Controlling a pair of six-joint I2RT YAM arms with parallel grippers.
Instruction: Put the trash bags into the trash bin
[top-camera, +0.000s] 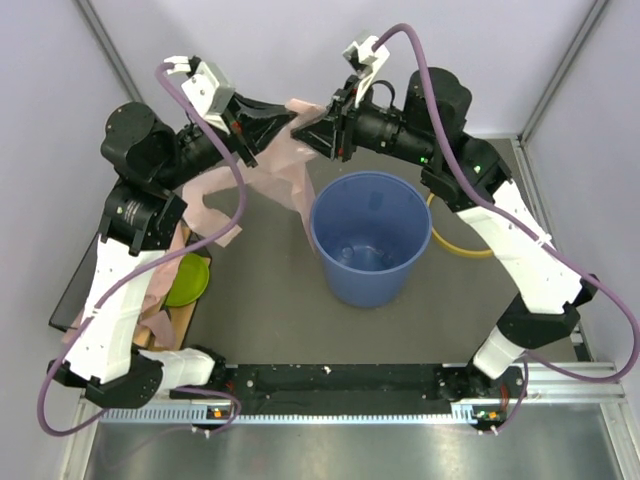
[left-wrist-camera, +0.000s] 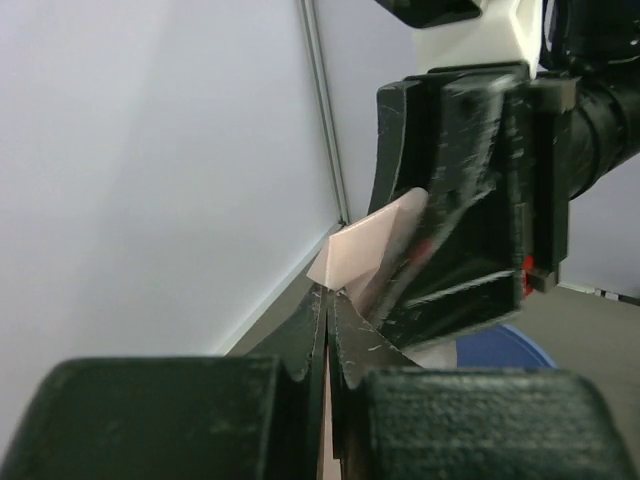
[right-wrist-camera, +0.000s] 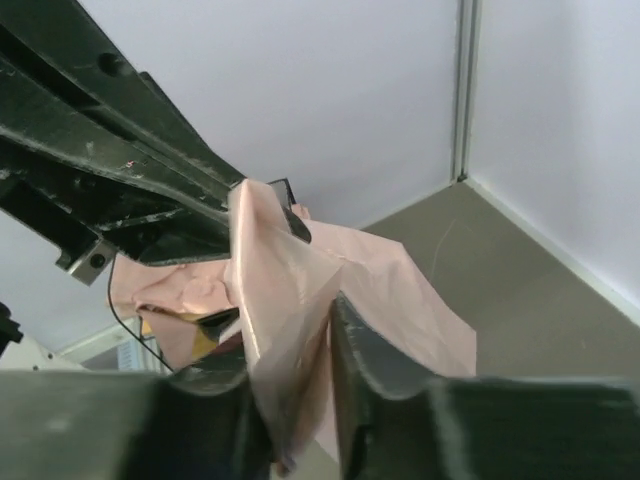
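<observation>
A pale pink trash bag (top-camera: 287, 172) hangs in the air behind and left of the blue trash bin (top-camera: 345, 285). My left gripper (top-camera: 289, 124) is shut on its top corner, and a pink tip (left-wrist-camera: 362, 245) sticks out past the closed fingertips (left-wrist-camera: 340, 310). My right gripper (top-camera: 319, 131) faces it almost tip to tip. In the right wrist view a fold of the bag (right-wrist-camera: 400, 290) runs between my right gripper's (right-wrist-camera: 288, 330) fingers, which still stand apart. More pink trash bags (top-camera: 160, 305) lie under the left arm.
A yellow ring (top-camera: 457, 249) lies on the table to the right of the bin. A small green bowl (top-camera: 190, 281) sits at the left beside the left arm. Grey walls enclose the table at the back and sides.
</observation>
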